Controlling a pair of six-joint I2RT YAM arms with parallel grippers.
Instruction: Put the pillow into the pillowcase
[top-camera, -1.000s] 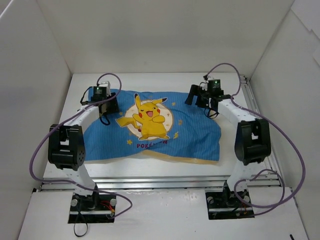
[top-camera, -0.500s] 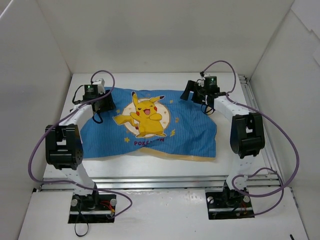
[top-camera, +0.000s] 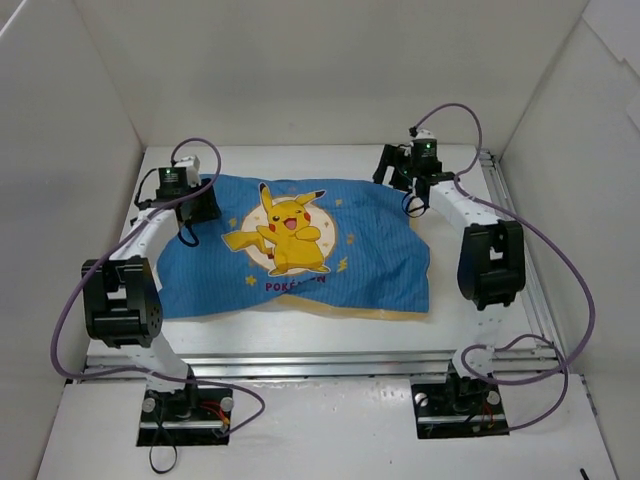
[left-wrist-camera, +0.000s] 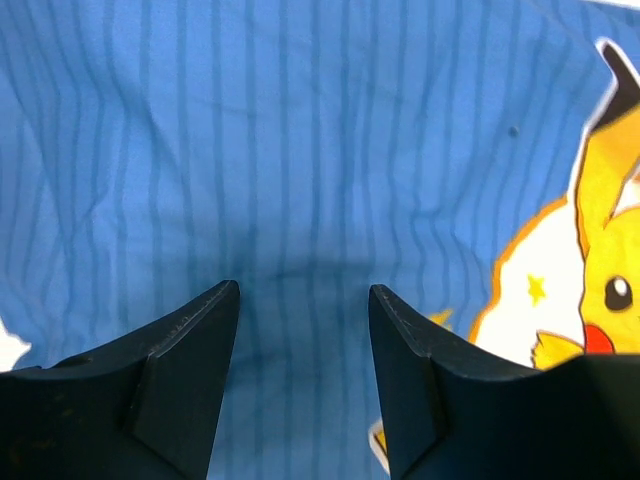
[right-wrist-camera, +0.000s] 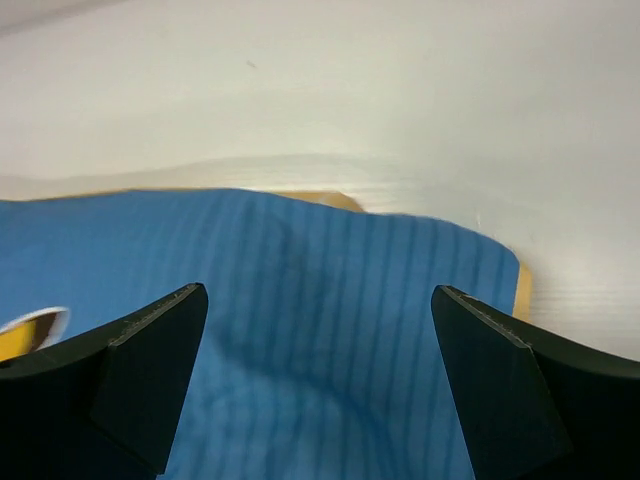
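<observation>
Right gripper (right-wrist-camera: 318, 291) spread wide above pillowcase (right-wrist-camera: 300, 380) corner; left gripper (left-wrist-camera: 303, 288) half-spread over it, grasping nothing

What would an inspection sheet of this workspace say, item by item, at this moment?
Surface: white table, largely under the case.
Job's things: pillowcase spread out, blue Pikachu face up, yellow edge nearest the arms; pillow not seen apart, perhaps inside.
Clutter: nothing seen.
Grippers: left gripper over the far left corner, fingers half apart, grip unclear; right gripper open over the far right corner.
Cables: purple cables loop beside both arms.
Surroundings: white walls on three sides.
</observation>
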